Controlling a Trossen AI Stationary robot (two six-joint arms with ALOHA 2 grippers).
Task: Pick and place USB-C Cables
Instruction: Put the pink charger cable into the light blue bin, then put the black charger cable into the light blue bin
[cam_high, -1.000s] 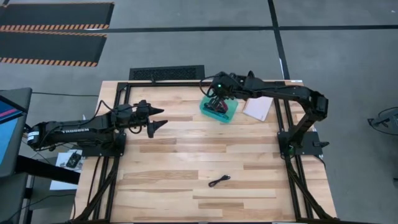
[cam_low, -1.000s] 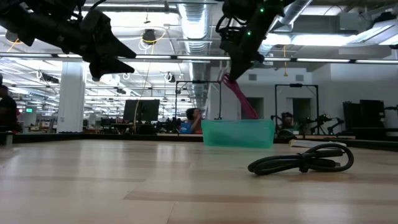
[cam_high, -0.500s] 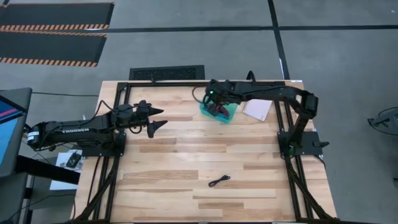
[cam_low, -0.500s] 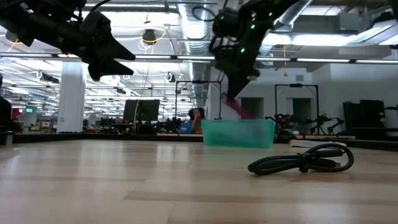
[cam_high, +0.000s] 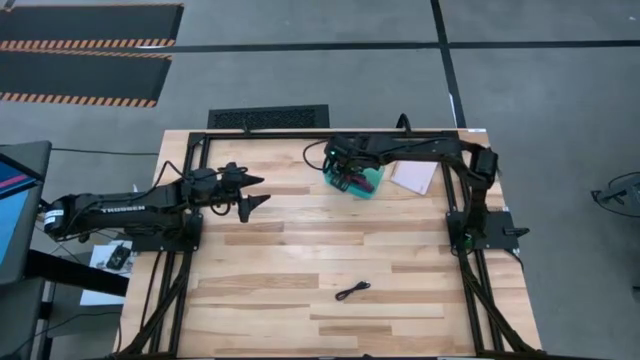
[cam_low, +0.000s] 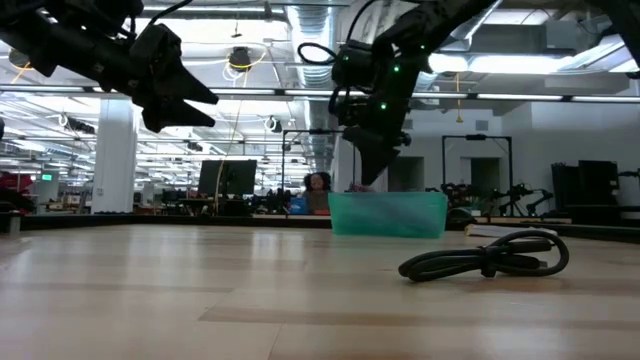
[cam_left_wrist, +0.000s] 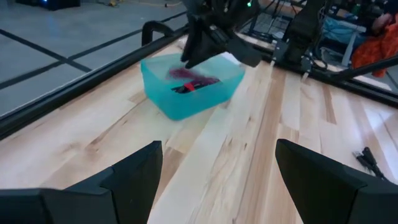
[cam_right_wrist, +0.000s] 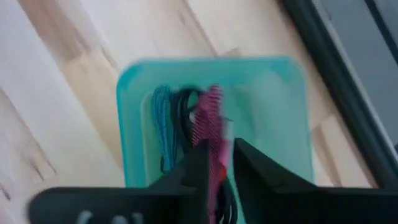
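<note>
The teal tray (cam_high: 373, 186) sits near the table's far edge. My right gripper (cam_high: 347, 170) hangs over it, fingers pointing down and opening around the magenta-purple cable (cam_right_wrist: 214, 118). In the right wrist view the light blue cable (cam_right_wrist: 163, 127) and a black cable (cam_right_wrist: 185, 115) lie in the tray beside it. The left wrist view shows red on the black one (cam_left_wrist: 189, 88). The all-black cable (cam_high: 352, 291) lies bundled on the wood near the table's near edge. My left gripper (cam_high: 250, 191) hovers open over the table's left part, away from all of them. My right gripper is releasing the magenta-purple cable bundle (cam_right_wrist: 215, 140) between its two fingers, coming from above, the fingers lying across the bundle. Which end it has, I cannot tell. The part of the bundle beyond the fingers (cam_right_wrist: 213, 99) lies down inside the teal tray.
A flat pale packet (cam_high: 413, 175) lies right of the tray by the far right corner. A black metal frame (cam_high: 260, 133) borders the table. Bare wood stretches between the tray and the all-black cable (cam_low: 487, 256).
My right gripper has moved down over the tray. The magenta-purple cable, which hung from it well above the tray rim, has gone down into the tray.
</note>
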